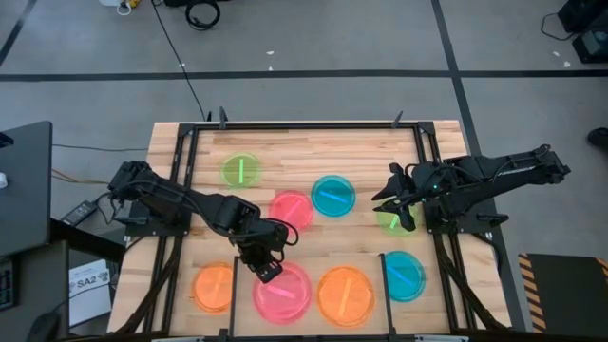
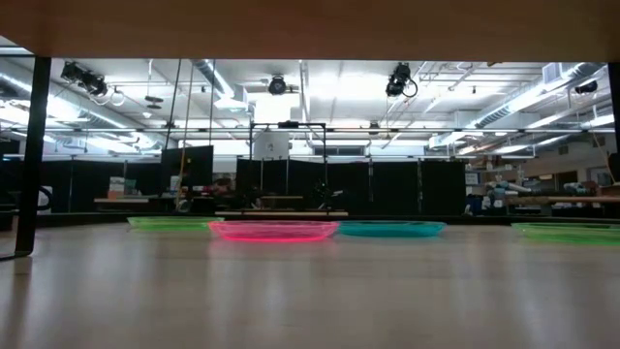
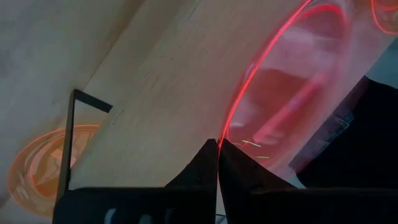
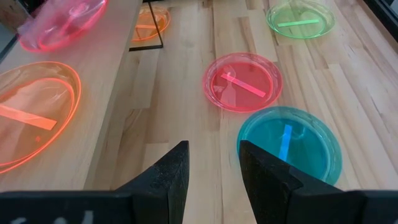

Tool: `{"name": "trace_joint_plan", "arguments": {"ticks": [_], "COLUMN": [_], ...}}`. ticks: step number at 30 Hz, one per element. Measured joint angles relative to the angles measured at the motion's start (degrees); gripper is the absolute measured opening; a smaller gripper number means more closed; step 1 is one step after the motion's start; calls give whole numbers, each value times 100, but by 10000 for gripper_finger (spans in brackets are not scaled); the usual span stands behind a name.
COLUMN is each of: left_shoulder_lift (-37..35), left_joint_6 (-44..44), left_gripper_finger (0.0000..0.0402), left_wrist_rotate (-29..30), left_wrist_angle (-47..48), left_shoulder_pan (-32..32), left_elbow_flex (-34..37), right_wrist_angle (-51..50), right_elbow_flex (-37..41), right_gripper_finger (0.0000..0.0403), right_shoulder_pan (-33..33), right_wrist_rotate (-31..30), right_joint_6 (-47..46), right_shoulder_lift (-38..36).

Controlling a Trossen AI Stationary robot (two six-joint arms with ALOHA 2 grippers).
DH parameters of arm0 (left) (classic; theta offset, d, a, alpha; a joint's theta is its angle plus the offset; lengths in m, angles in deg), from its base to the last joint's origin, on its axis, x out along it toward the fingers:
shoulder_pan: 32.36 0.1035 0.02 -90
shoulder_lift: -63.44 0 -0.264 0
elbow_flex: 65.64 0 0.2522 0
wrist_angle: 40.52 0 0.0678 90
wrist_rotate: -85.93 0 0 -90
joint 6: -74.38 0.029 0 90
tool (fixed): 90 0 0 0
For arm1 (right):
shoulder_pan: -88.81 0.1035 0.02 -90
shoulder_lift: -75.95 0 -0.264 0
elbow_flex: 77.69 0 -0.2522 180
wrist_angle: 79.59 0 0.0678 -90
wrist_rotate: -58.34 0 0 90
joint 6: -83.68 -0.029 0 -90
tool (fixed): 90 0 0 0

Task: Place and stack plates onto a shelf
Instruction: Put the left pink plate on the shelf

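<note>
My left gripper (image 1: 267, 271) (image 3: 218, 144) is shut on a pink plate (image 1: 282, 293) (image 3: 286, 106) over the shelf, a low rack with thin black rods (image 3: 68, 143) (image 4: 147, 37) at the table's near edge. An orange plate (image 1: 347, 296) (image 4: 31, 112) lies flat on the shelf beside it. My right gripper (image 1: 391, 204) (image 4: 214, 162) hangs open at the table's right, above a green plate (image 1: 392, 220), with nothing between its fingers. Other plates lie flat on the table: pink (image 1: 291, 209), cyan (image 1: 333, 195), green (image 1: 240, 171). My left gripper pinches the pink plate's rim (image 3: 227, 127) between its two fingertips, which come slanting down from the table's left and far side. The plate is tilted in the hold (image 4: 62, 22). Whether its low side rests on the shelf, I cannot tell.
An orange plate (image 1: 214, 288) lies left of the shelf and a cyan one (image 1: 403, 275) right of it. Black rails (image 1: 185, 190) run along the table's left and right sides. The low view shows only the far plates (image 2: 273, 230), no gripper.
</note>
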Motion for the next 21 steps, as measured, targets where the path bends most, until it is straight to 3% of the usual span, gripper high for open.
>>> {"name": "trace_joint_plan", "arguments": {"ticks": [21], "left_shoulder_lift": [0], "left_joint_6": [48], "left_gripper_finger": [14], "left_wrist_rotate": [2], "left_wrist_angle": [-1], "left_shoulder_pan": [2], "left_elbow_flex": [-1], "right_wrist_angle": [0], "right_elbow_flex": [0], "right_gripper_finger": [148], "right_shoulder_pan": [0], "right_wrist_rotate": [0], "right_joint_6": [0], "right_shoulder_lift": [0]}}
